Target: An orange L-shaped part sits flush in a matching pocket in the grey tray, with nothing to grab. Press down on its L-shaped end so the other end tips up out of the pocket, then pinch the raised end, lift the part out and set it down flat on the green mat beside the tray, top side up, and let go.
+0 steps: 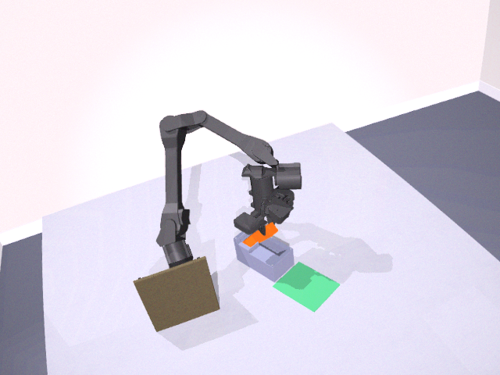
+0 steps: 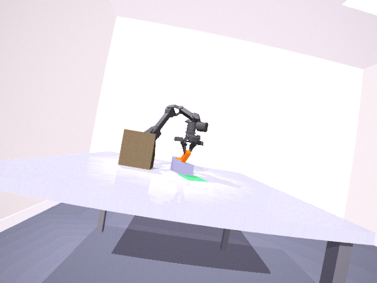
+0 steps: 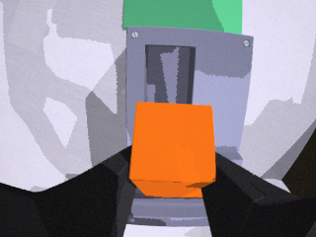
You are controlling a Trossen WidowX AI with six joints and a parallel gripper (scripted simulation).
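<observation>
The orange part [image 1: 251, 240] [image 2: 185, 156] [image 3: 173, 140] is tilted over the grey tray [image 1: 260, 264] [image 2: 182, 168] [image 3: 222, 109], with one end raised. My gripper [image 1: 266, 229] [image 2: 188, 151] [image 3: 170, 155] points down and is shut on the orange part, one finger on each side. The lower end is over the tray's end away from the mat; I cannot tell whether it touches the tray. The wrist view shows the near-mat stretch of the pocket [image 3: 185, 74] vacant; the rest is hidden under the part. The green mat [image 1: 319, 291] [image 2: 193, 177] [image 3: 173, 14] lies flat beside the tray.
A large brown block [image 1: 177, 298] [image 2: 136, 149] stands on the table [image 1: 363, 330] [image 2: 121, 186] by the arm's base, away from the tray. The tray's walls rise above the table beside the low mat. Shadows of the arm fall across the mat and tray.
</observation>
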